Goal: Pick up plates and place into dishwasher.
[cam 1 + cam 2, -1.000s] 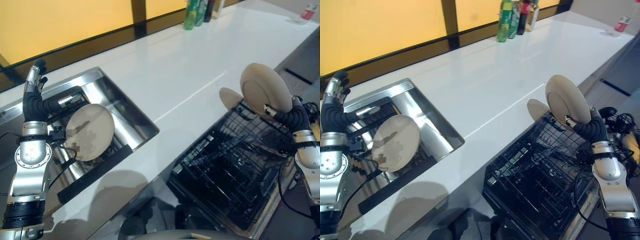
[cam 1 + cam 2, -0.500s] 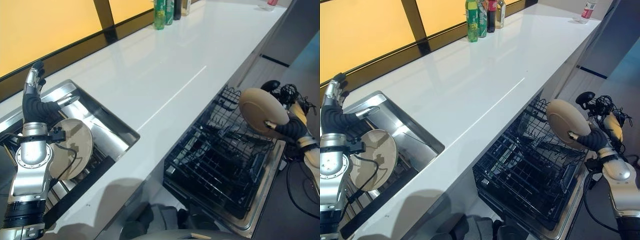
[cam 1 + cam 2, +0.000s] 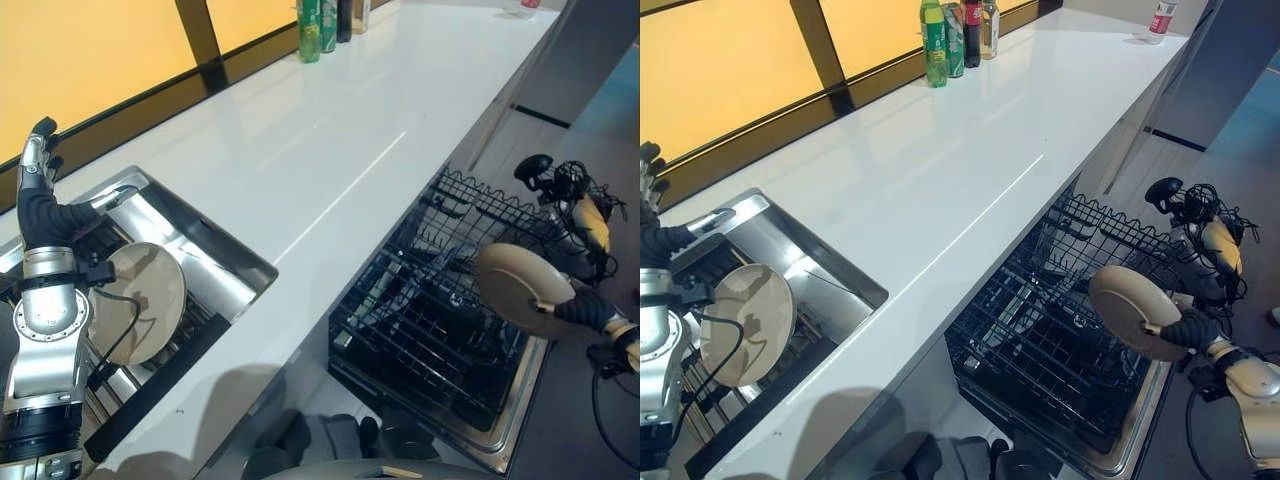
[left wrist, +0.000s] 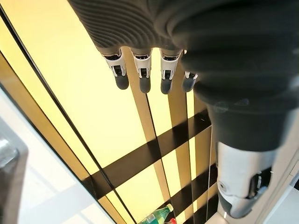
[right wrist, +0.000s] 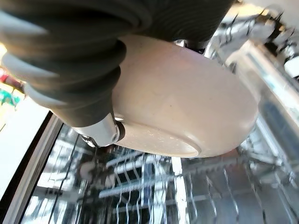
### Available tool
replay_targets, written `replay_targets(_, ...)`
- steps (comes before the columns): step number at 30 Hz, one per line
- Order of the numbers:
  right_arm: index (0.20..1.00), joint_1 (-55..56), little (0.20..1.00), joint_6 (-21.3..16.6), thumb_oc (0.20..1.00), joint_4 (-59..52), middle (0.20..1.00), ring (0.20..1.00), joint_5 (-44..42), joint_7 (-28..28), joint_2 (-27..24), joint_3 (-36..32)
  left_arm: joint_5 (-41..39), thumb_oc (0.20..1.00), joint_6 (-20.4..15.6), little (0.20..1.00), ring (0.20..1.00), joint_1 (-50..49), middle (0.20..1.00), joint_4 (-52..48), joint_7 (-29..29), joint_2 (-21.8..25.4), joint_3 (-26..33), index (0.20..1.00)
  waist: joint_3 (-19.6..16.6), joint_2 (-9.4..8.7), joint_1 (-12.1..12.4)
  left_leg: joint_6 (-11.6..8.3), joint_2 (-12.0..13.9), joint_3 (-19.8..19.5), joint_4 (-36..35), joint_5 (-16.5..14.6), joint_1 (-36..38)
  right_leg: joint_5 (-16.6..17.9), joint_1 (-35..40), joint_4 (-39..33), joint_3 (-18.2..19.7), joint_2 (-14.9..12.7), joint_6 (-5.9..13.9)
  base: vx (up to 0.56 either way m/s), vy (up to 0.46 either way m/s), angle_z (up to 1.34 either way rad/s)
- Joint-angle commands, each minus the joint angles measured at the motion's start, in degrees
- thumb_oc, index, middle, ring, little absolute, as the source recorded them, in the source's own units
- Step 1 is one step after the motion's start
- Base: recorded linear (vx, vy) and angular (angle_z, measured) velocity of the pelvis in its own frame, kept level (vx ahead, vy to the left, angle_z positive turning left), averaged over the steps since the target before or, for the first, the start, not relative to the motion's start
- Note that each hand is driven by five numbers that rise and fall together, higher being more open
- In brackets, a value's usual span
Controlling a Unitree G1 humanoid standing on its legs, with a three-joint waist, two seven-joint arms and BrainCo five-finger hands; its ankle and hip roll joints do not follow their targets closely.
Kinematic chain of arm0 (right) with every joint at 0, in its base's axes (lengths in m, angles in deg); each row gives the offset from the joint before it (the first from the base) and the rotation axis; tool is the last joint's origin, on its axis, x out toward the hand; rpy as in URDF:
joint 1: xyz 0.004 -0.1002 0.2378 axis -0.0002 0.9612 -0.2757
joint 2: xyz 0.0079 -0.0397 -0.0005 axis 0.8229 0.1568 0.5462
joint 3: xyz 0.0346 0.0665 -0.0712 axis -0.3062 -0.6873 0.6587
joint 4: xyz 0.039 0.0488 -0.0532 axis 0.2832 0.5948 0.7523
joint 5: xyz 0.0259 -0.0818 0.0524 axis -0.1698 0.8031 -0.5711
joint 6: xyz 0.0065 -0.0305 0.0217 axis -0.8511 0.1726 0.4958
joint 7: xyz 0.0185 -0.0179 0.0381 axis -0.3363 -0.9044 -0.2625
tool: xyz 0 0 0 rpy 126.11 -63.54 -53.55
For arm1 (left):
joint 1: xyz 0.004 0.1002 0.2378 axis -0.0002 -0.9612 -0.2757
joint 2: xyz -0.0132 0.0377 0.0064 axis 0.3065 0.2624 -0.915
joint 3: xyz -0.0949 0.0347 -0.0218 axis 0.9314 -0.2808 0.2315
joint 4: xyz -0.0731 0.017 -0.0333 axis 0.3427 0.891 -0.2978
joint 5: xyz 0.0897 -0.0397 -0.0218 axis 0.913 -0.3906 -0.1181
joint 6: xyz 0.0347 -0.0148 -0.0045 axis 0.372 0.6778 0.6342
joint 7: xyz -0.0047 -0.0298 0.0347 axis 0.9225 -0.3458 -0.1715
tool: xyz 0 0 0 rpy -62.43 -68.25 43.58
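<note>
Where the rack (image 3: 440, 330) gapes: right robot hand (image 3: 1193, 330) apparently gripping plate (image 3: 1132, 311); left robot hand (image 3: 35, 190) open-fingered.

a long white countertop (image 3: 970, 130) runs from 7 o'clock up to 1 o'clock and shines under the light. behind it, along 10 to 12 o'clock, stands a wall of yellow window panels (image 3: 730, 70) with dark frames between them. some bottles (image 3: 958, 38) stand together at the back edge near 12 o'clock, and a small bottle (image 3: 1160, 18) is at the far end near 1 o'clock. a steel sink (image 3: 790, 270) is set into the top at 8 o'clock. the floor (image 3: 1240, 170) at 3 o'clock is grey.
</note>
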Motion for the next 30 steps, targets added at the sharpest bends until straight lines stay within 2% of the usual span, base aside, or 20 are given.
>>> replay_targets(1,0.200,-6.21,0.200,-5.99,0.200,0.33,0.200,0.200,-8.47,3.06,-2.72,3.03,1.06,1.000,-3.52,1.000,1.000,2.71,1.000,2.50,-1.14,2.53,-3.08,1.000,-4.14,-0.91,0.87,-2.93,4.54,-0.92,-0.87,8.07,-8.03,-2.39,3.92,-0.97,-0.05,-3.40,4.44,0.01,0.025,0.04)
replay_targets(3,0.200,-7.07,0.200,-6.56,0.200,0.11,0.200,0.200,-12.95,5.12,-1.31,4.48,1.11,1.000,-4.08,1.000,1.000,2.71,1.000,2.91,-0.76,2.14,-3.44,1.000,-4.27,-0.80,1.32,-2.89,4.45,-1.06,-0.94,8.13,-8.14,-2.57,4.20,-1.02,-0.34,-3.39,4.40,0.01,0.018,0.11)
replay_targets(9,0.200,-8.45,0.200,-8.32,0.200,3.85,0.200,0.200,-17.77,5.27,2.50,7.83,1.03,1.000,-5.28,1.000,1.000,2.90,1.000,4.13,0.39,1.83,-4.38,1.000,-4.65,-0.53,2.66,-2.77,4.16,-1.83,-1.23,8.31,-8.23,-2.88,4.99,-1.26,-1.33,-3.26,4.25,0.01,0.000,0.12)
replay_targets(12,0.200,-8.17,0.200,-8.50,0.200,5.69,0.200,0.200,-16.50,5.84,3.95,8.90,1.22,1.000,-6.08,1.000,1.000,2.72,1.000,4.59,0.81,1.57,-4.37,1.000,-4.74,-0.44,2.99,-2.79,4.10,-1.95,-1.44,8.43,-8.21,-2.91,5.10,-1.28,-1.73,-3.31,4.29,0.00,-0.005,0.14)
replay_targets(19,0.200,-6.08,0.200,-6.01,0.200,10.57,0.200,0.200,-11.54,9.37,5.88,13.17,0.71,1.000,-5.67,1.000,1.000,1.86,1.000,3.13,1.20,1.67,-4.25,1.000,-4.55,-0.19,3.66,-2.93,4.10,-2.64,-0.90,8.65,-8.76,-3.26,5.60,-1.05,-2.16,-3.34,3.98,0.00,-0.001,0.01)
replay_targets(22,0.200,-5.40,0.200,-4.93,0.200,13.06,0.200,0.200,-12.03,10.10,6.63,15.64,0.58,1.000,-5.55,1.000,1.000,1.89,1.000,2.73,1.28,1.78,-4.70,1.000,-4.27,-0.11,3.95,-3.00,4.15,-3.03,-0.70,8.77,-8.83,-3.34,5.96,-1.00,-2.16,-3.29,3.87,0.00,0.000,0.00)
replay_targets(30,0.200,-4.51,0.200,-5.21,0.200,16.79,0.200,0.200,-11.13,12.53,8.57,19.23,0.80,1.000,-4.30,1.000,1.000,2.65,1.000,1.94,1.34,1.48,-5.98,1.000,-4.08,-0.13,4.51,-3.24,4.39,-3.67,-0.28,9.00,-9.17,-3.60,6.58,-1.01,-2.60,-3.10,3.65,0.01,-0.011,0.03)
